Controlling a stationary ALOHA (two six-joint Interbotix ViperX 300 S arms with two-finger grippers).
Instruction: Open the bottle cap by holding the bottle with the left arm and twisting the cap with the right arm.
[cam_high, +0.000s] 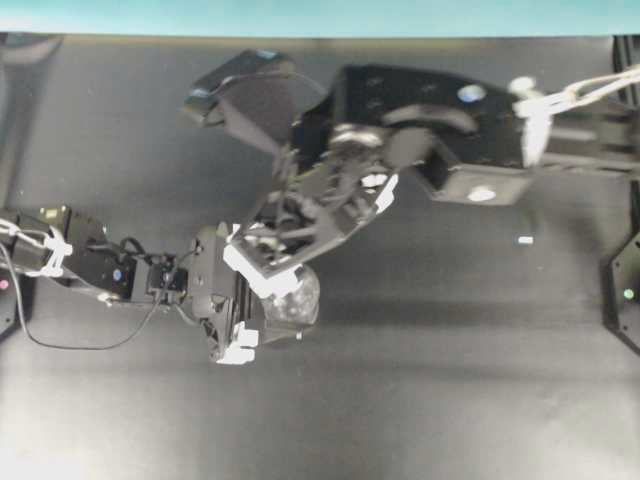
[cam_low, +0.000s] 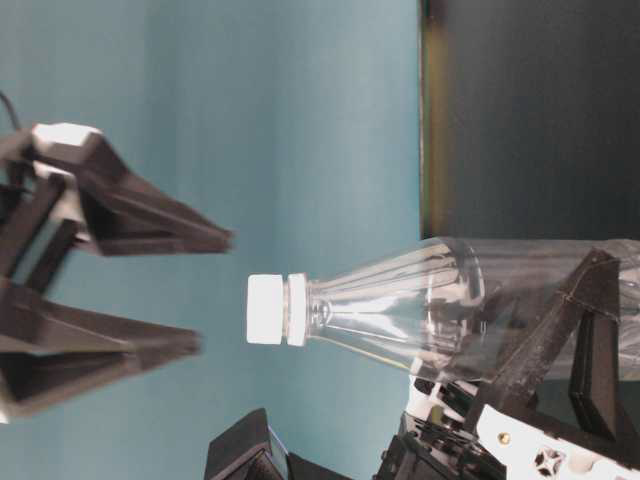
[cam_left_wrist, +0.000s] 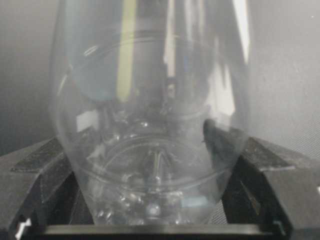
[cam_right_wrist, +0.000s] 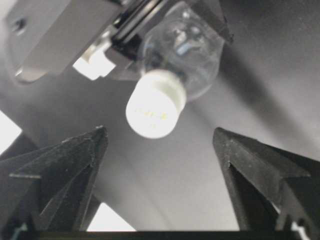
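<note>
A dark matte surface (cam_high: 420, 400) fills the overhead view. A small white fleck of tape (cam_high: 525, 240) lies on it toward the right. A teal wall (cam_high: 320, 15) borders its far edge.

Open air around the bottle cap (cam_right_wrist: 153, 104), right arm's spread fingers (cam_right_wrist: 75, 155) flanking it without touching

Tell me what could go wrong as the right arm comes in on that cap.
1. The right gripper is open and short of the cap, which sits left of centre between its fingers; closing from here could catch it unevenly.
2. The left gripper holds the clear bottle low on its body, so a push on the cap could tip it.
3. The thin, smooth wall could spin in that grip once twisting starts.
</note>
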